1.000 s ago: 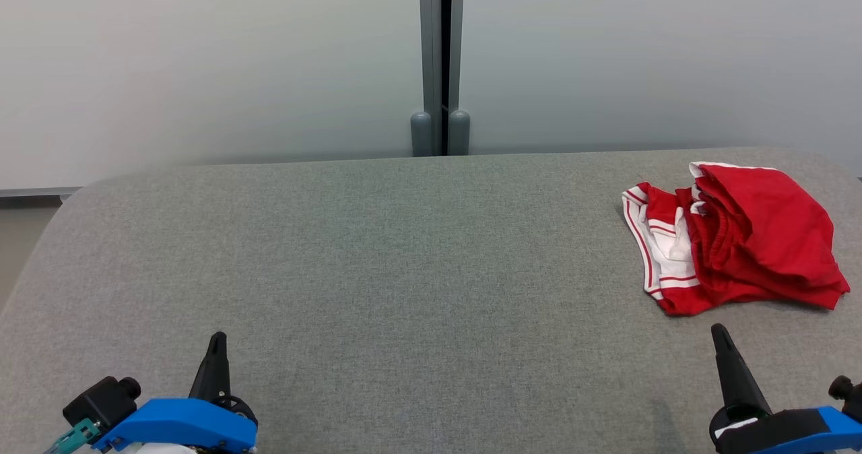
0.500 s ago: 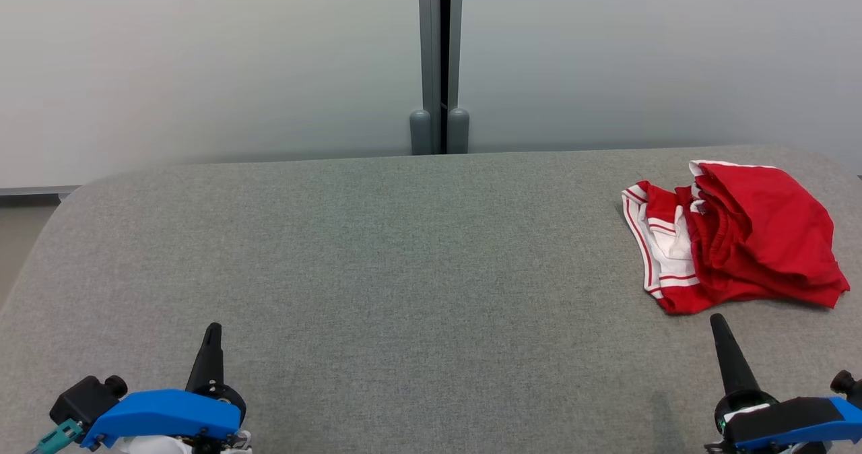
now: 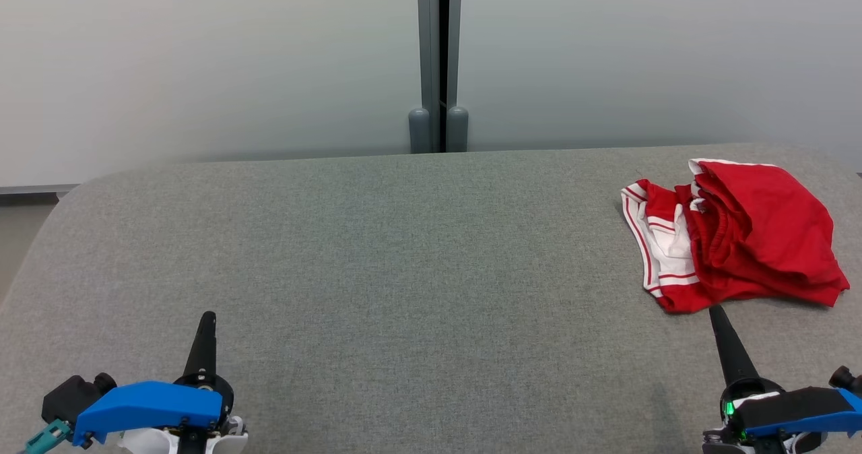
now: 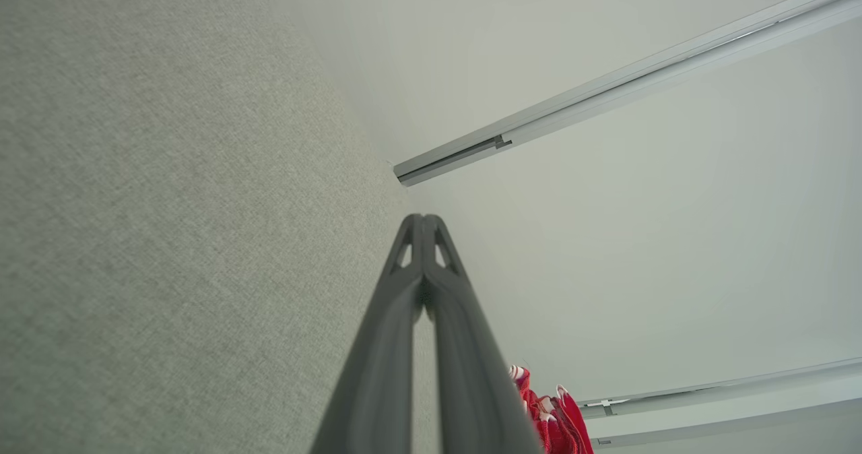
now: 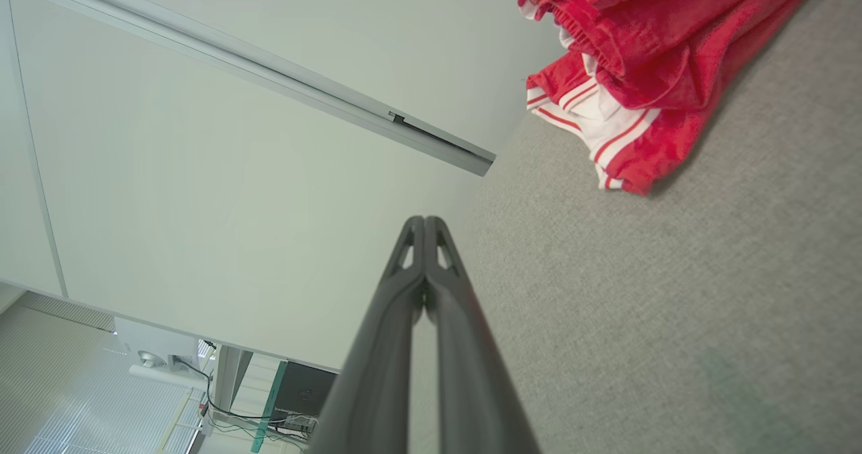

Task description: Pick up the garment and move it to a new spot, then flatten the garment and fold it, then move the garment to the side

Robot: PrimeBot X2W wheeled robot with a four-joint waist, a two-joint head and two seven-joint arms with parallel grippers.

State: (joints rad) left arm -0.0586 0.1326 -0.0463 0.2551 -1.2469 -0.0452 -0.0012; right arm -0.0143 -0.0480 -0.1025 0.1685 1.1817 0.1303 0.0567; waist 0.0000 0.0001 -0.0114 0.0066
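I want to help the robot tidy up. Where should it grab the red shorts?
Probably the bunched ridge of folds in the middle of the red shorts: it stands up off the table, so it is easy to pinch. Come from the near side with the right gripper, which sits closest, shut, so it must open first.

Red garment with white stripes, grey table

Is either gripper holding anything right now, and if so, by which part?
Nothing held. The left gripper and right gripper are both shut empty; the red shorts lie loose on the table.
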